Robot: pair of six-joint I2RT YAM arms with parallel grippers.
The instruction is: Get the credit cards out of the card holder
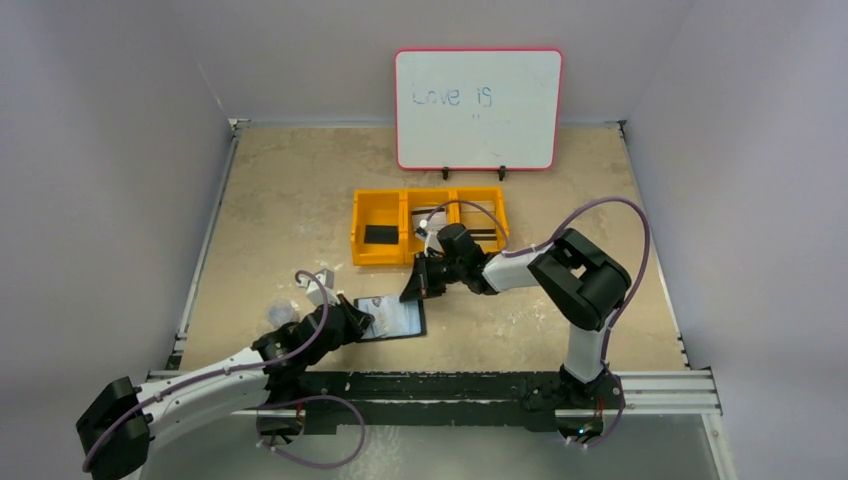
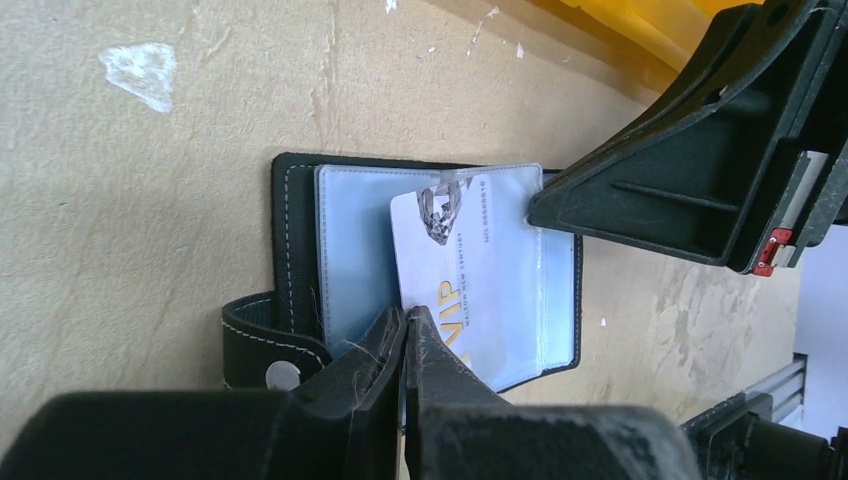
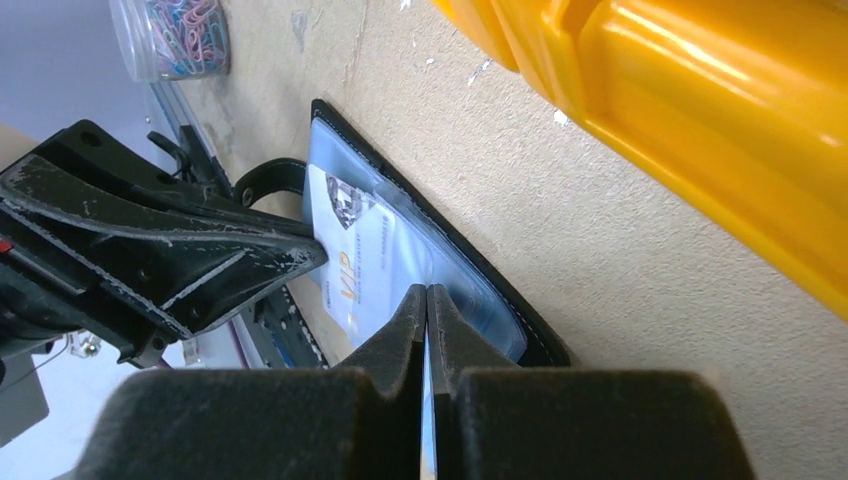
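**Left gripper** (image 2: 405,318): the fingers are pressed together. The tips rest on the near side of the open card holder (image 2: 295,230), at the lower corner of a credit card (image 2: 480,290). Whether the card's edge is nipped between them cannot be determined.

**Right gripper** (image 3: 427,292): the fingers are likewise pressed together, with the tips at the opposite side of the same card, at the pocket's edge. A grip cannot be confirmed.

**Task items:** the card holder lies open and flat on the table (image 2: 150,200), between the two grippers. It is black and leather-like, with pale stitching round the border and a glossy, bluish clear pocket. A snap tab (image 2: 262,345) with a metal stud sticks out just beside the left fingers. The card is white with gold "VIP" lettering and a diamond emblem, and it sits askew to the pocket.

**Obstructions:** in each wrist view, the other gripper's black angular body covers part of the holder.

**Surroundings:**
- A smooth yellow plastic tray (image 3: 700,130) stands close behind the holder. It has three compartments, and a small flat black rectangle (image 1: 380,234) lies in the left one.
- A clear container of coloured paper clips (image 3: 175,35) sits near the left arm.
- A red-framed whiteboard (image 1: 478,108) stands at the far edge.
- The tabletop is beige, scuffed and flecked with white.
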